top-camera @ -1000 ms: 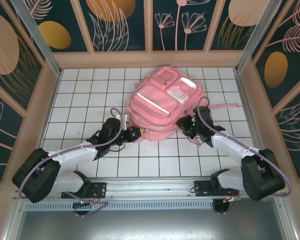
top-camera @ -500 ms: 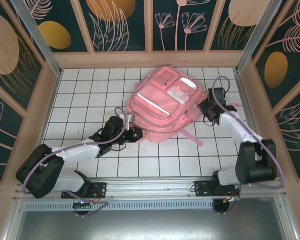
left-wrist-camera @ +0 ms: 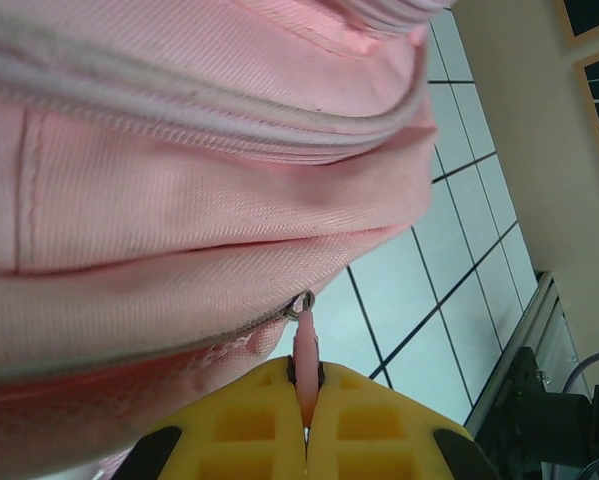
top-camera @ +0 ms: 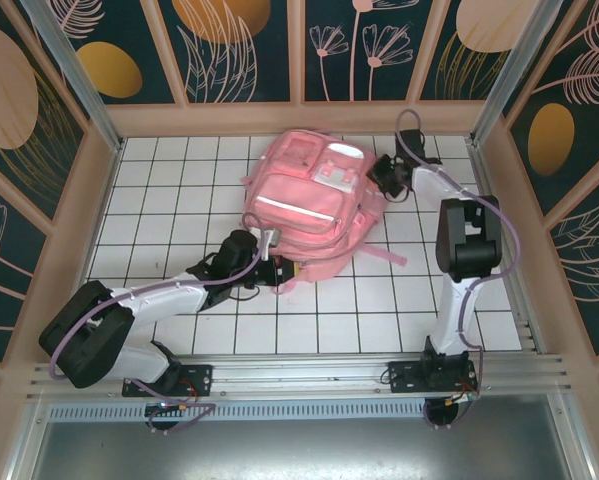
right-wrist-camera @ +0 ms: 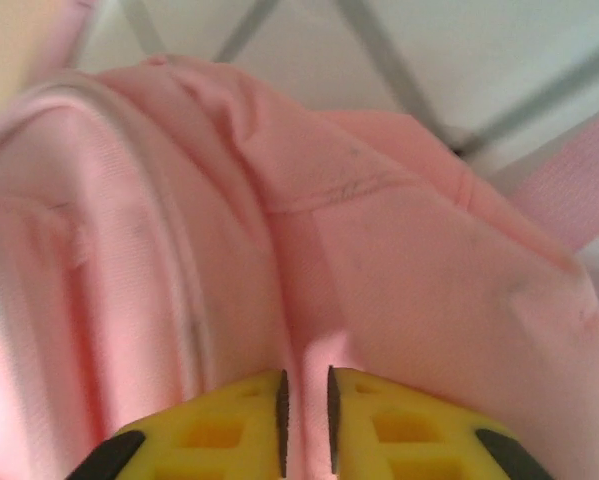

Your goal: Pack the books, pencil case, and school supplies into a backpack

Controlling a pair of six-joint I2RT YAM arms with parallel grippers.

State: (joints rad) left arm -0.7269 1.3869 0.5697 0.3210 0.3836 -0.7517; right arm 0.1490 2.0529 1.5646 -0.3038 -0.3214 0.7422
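Left gripper (left-wrist-camera: 306, 405) pinches zipper pull (left-wrist-camera: 304, 345); right gripper (right-wrist-camera: 305, 405) moves slightly open along backpack's (top-camera: 304, 205) right side.

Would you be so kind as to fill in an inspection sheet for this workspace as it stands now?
Surface: white table with a dark grid.
Job's things: pink backpack lying on the table, a strap trailing to the right.
Clutter: nothing seen.
Grippers: left gripper, jaws shut on a pink zip pull at the backpack's near edge; right gripper, jaws slightly open beside its far right side.
Cables: purple cables looped along both arms.
Surroundings: dark floral walls with wooden framing.
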